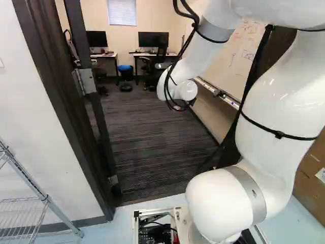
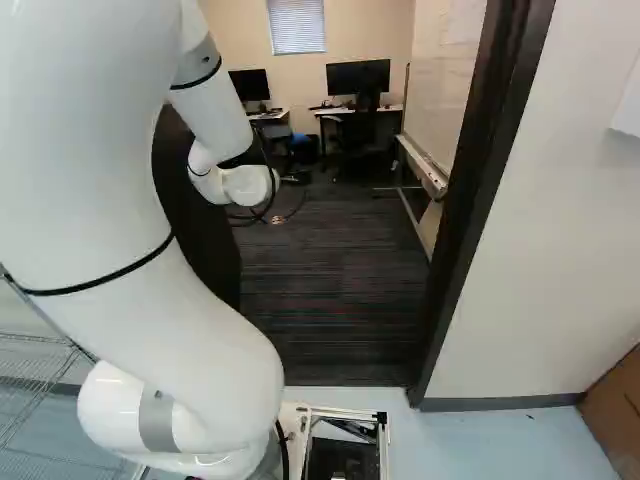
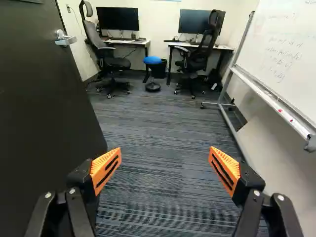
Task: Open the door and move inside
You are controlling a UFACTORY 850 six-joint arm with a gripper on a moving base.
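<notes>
- As the wrist view shows, gripper (image 3: 165, 170): 1, with 2 fingers (image 3: 105, 169) spread wide and released, carpet visible between them.
- Door (image 3: 42, 113): 1, dark, standing open beside the gripper, near one finger; 1 lever handle (image 3: 65, 40) on it, well ahead of the fingers.
- Door frame (image 2: 490, 150): 1, dark, around the doorway; its other upright is at the left of the left base view.
- Counters (image 3: 132, 43): 2, against the far wall, bearing 2 monitors (image 3: 117, 19), one each.
- Office chairs (image 3: 112, 63): 2, black, at the counters; 1 blue-topped stool (image 3: 152, 60) between them.
- Whiteboard (image 3: 281, 49): 1, on the side opposite the door.
- Wire shelf (image 1: 23, 200): 1, left base view, outside the doorway.
</notes>
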